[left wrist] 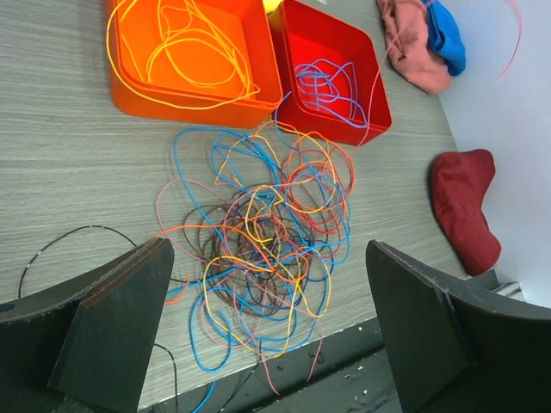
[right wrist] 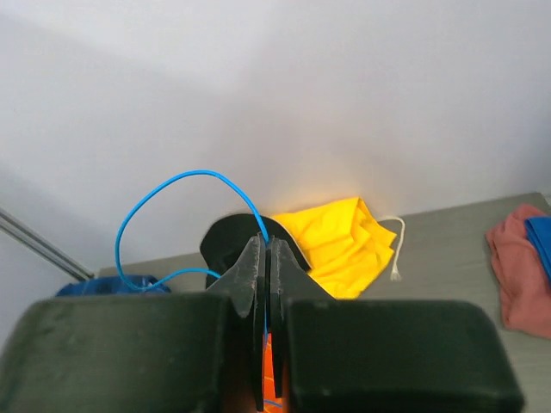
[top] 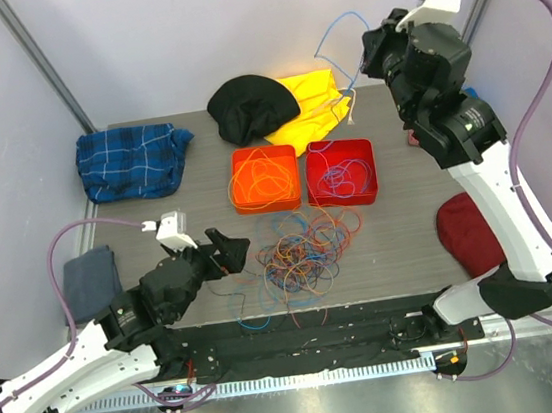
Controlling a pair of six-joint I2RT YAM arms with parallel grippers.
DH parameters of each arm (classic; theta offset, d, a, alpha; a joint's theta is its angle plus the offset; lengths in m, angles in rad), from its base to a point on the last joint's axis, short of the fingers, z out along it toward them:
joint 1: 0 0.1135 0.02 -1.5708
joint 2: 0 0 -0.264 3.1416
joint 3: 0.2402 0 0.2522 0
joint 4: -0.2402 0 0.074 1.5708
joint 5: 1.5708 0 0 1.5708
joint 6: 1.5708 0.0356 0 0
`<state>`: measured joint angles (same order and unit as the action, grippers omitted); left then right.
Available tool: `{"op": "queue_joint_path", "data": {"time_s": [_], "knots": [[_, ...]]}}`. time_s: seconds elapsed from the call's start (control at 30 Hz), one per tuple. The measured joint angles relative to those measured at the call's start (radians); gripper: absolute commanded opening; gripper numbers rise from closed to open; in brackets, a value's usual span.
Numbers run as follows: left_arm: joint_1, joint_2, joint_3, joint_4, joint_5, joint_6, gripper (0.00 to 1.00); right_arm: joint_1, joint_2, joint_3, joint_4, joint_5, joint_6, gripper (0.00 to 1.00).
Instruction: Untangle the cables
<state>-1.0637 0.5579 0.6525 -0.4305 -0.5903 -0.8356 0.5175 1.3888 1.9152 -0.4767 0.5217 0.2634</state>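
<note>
While pinching the blue cable (right wrist: 172, 185) in the pressed-together right gripper (right wrist: 265, 245), probably aiming its slack into the red bin (top: 344, 201) below, lowering quickly; hovering the wide-spread left gripper (left wrist: 267, 318) just behind the cable tangle (left wrist: 258, 224).

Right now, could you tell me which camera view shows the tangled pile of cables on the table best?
The left wrist view: the tangled pile fills the frame centre, separate strands clear. The top external view shows it whole but small. The right wrist view misses it.
</note>
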Motion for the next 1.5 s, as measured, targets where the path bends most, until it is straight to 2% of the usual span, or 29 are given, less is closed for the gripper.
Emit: {"op": "queue_joint_path", "data": {"time_s": [0.2, 0.4, 0.57, 0.8, 1.0, 1.2, 1.3, 1.33, 1.4, 1.43, 1.5], "knots": [[0.0, 0.003, -0.022, 0.003, 0.002, 0.0, 1.0, 0.0, 0.015, 0.133, -0.011, -0.046, 0.011, 0.01], [0.0, 0.032, -0.054, 0.121, 0.042, 0.027, 1.0, 0.0, -0.063, 0.103, -0.01, -0.172, 0.074, 0.01], [0.0, 0.137, -0.085, 0.386, 0.103, 0.103, 1.0, 0.0, -0.163, 0.01, -0.013, -0.315, 0.138, 0.01], [0.0, 0.456, -0.127, 0.874, 0.237, 0.225, 1.0, 0.0, -0.259, -0.038, -0.023, -0.482, 0.22, 0.01], [0.0, 0.692, -0.106, 1.138, 0.282, 0.316, 1.0, 0.0, -0.327, -0.069, -0.026, -0.57, 0.271, 0.01], [0.0, 0.856, -0.022, 1.295, 0.311, 0.34, 0.97, 0.0, -0.36, -0.078, -0.027, -0.621, 0.298, 0.01], [0.001, 0.911, 0.028, 1.338, 0.306, 0.347, 0.74, 0.0, -0.377, -0.087, -0.028, -0.628, 0.301, 0.01], [0.005, 0.925, 0.04, 1.345, 0.303, 0.347, 0.45, 0.0, -0.381, -0.091, -0.028, -0.629, 0.301, 0.01], [0.013, 0.951, 0.059, 1.354, 0.302, 0.339, 0.12, 0.0, -0.39, -0.099, -0.03, -0.629, 0.301, 0.01], [0.021, 0.959, 0.062, 1.353, 0.303, 0.335, 0.0, 0.0, -0.394, -0.101, -0.03, -0.629, 0.301, 0.01], [0.043, 0.958, 0.062, 1.326, 0.303, 0.312, 0.0, 0.0, -0.399, -0.102, -0.033, -0.623, 0.299, 0.01]]}}
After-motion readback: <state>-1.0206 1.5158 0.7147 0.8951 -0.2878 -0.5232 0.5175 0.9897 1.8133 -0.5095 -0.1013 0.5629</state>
